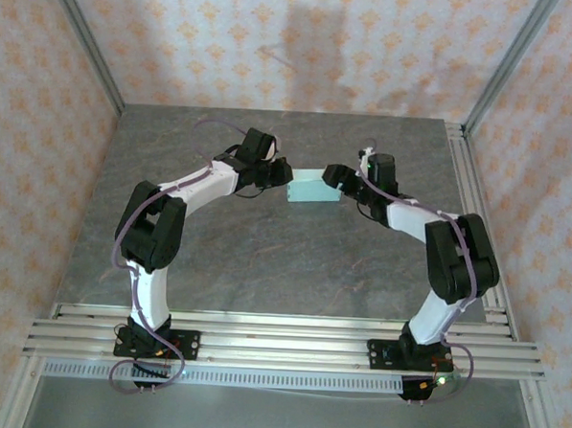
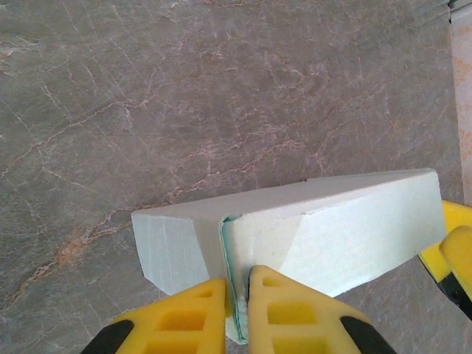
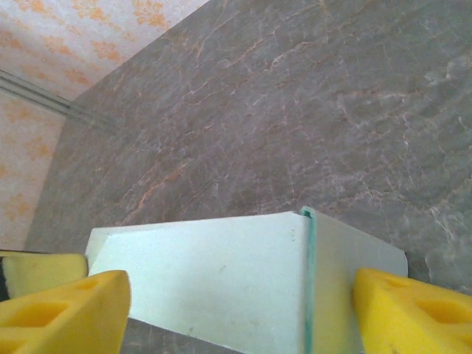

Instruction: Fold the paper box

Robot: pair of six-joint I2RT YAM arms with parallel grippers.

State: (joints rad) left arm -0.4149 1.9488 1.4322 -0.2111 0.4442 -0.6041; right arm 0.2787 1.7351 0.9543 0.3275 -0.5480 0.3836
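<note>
One paper box, long axis left-to-right

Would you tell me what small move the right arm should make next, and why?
Probably close the right pincer gently on the paper box. Its jaws stand wide open astride one end, while the left pincer is shut on a seam edge, so only one side grips it.

Top external: high, behind arm bases, looking down and forward; paper box small, far off. Left wrist: close at box's left end, facing steeply down. Right wrist: close at box's right end (wall beyond). All share box and table around it.
</note>
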